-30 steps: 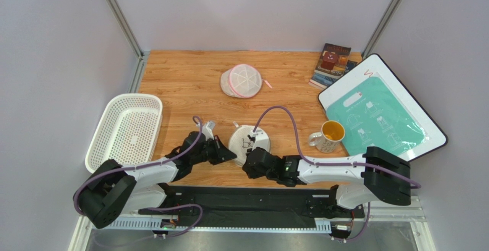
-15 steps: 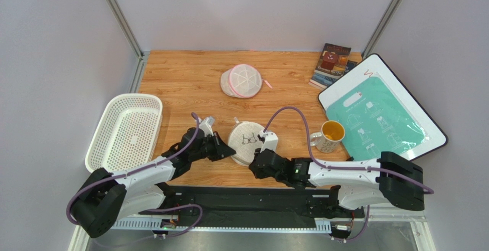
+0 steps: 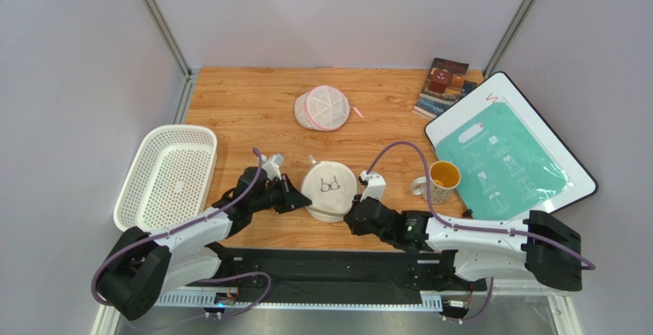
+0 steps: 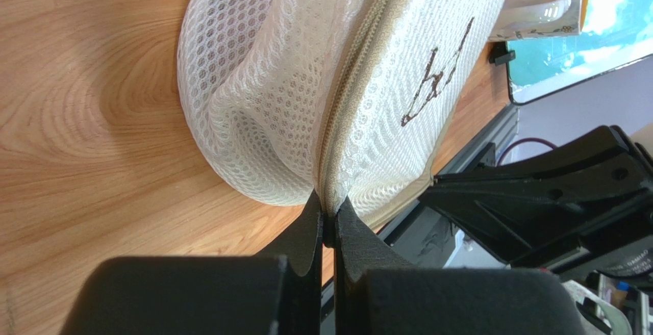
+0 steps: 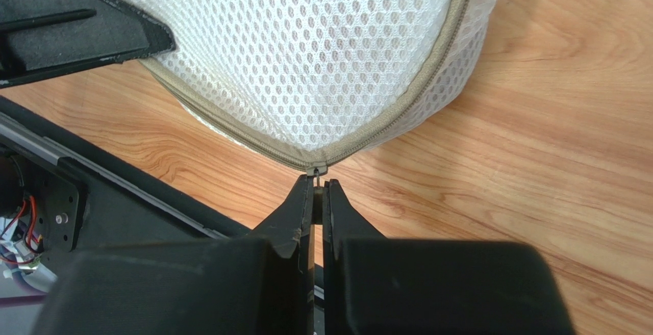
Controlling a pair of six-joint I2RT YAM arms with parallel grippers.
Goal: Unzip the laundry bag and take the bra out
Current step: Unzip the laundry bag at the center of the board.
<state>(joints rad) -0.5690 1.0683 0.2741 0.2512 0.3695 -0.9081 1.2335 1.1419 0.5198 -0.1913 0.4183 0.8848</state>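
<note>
The laundry bag (image 3: 329, 190), a round beige-white mesh pouch with a dark bra pictogram, lies near the table's front edge between my arms. My left gripper (image 3: 306, 203) is shut on the bag's zipped rim at its left side; in the left wrist view (image 4: 328, 211) the jaws pinch the seam of the bag (image 4: 306, 82). My right gripper (image 3: 354, 211) is shut on the zip pull at the bag's near right rim; in the right wrist view (image 5: 316, 184) the pull (image 5: 317, 171) sits between the tips, under the bag (image 5: 306, 52). The zip looks closed. The bra is hidden.
A second round mesh pouch with pink trim (image 3: 323, 107) lies at the back. A white basket (image 3: 165, 174) stands at the left. A yellow-lined mug (image 3: 438, 180) stands right of the bag. A white-rimmed teal board (image 3: 507, 145) and books (image 3: 443, 84) are at the right.
The bag still lies face up. Both grippers have moved, the right one shifting right along the near rim.
</note>
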